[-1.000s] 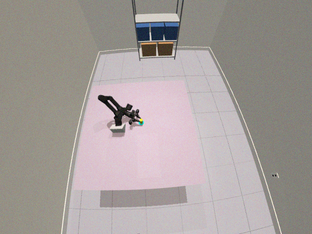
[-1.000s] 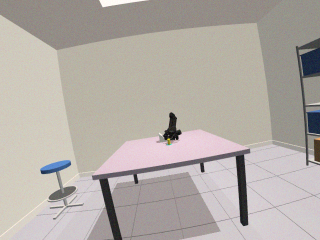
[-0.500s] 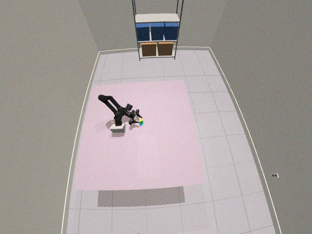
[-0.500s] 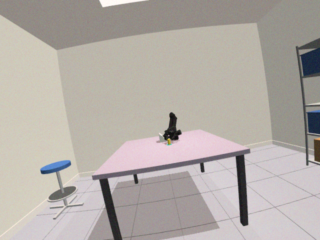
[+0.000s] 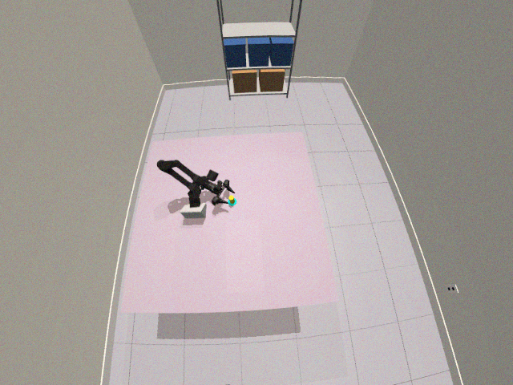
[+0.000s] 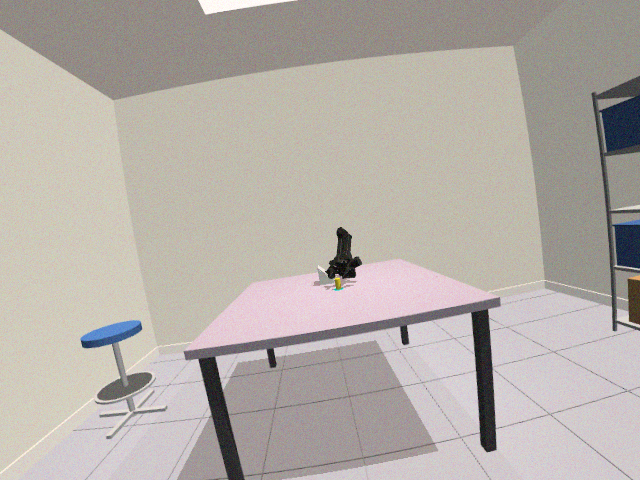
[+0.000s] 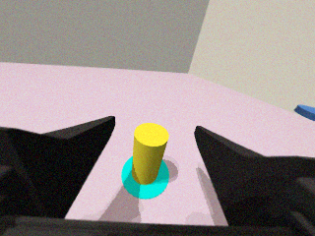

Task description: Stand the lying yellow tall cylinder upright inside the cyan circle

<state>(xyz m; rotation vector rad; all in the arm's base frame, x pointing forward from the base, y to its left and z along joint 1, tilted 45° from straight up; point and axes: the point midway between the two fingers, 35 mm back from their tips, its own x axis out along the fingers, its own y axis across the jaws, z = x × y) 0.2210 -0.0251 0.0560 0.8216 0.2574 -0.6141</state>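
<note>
Pale pink matte table top (image 6: 361, 304) on dark legs, grey tiled floor (image 6: 542, 372), beige walls. Blue round stool (image 6: 111, 333) to one side, metal shelving rack (image 5: 257, 54) with blue and brown bins. Yellow tall cylinder (image 7: 149, 153) stands upright on cyan circle (image 7: 146, 180). Black parallel-jaw gripper (image 7: 155, 129) spread wide, holding nothing, fingers apart from cylinder.

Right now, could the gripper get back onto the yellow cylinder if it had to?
Probably yes: the gripper is open, the upright yellow cylinder on the cyan circle stands between its jaws, nothing between them.
</note>
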